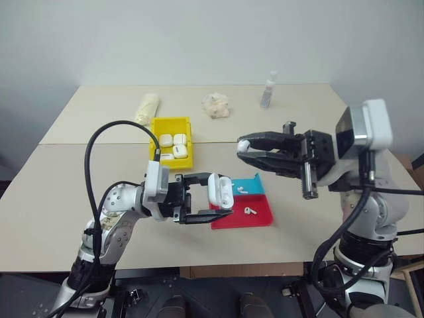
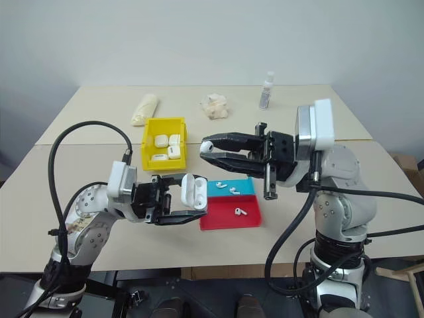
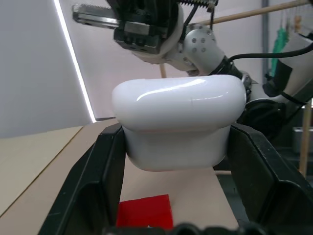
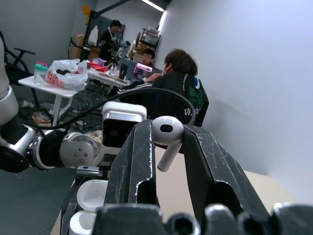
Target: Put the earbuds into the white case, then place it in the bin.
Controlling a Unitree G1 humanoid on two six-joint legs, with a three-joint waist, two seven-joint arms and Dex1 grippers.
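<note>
My left gripper [image 1: 228,194] is shut on the white case [image 1: 218,191], holding it above the table with its lid flipped open. The left wrist view shows that case [image 3: 178,120] clamped between both fingers. My right gripper [image 1: 242,147] hangs higher and to the right, pointing toward the case and shut on one of the earbuds [image 4: 167,132], a small white one pinched at its fingertips. The gripper's tips stand apart from the case. Two more earbuds lie in the blue tray [image 1: 255,182] and one [image 1: 250,211] in the red tray [image 1: 228,220]. The yellow bin [image 1: 171,121] behind holds several white cases.
The blue and red trays sit side by side below and between the two grippers. At the back of the table are a pale roll [image 1: 147,108], a crumpled wad [image 1: 216,105] and a small clear bottle [image 1: 267,91]. People sit at desks in the background of the right wrist view.
</note>
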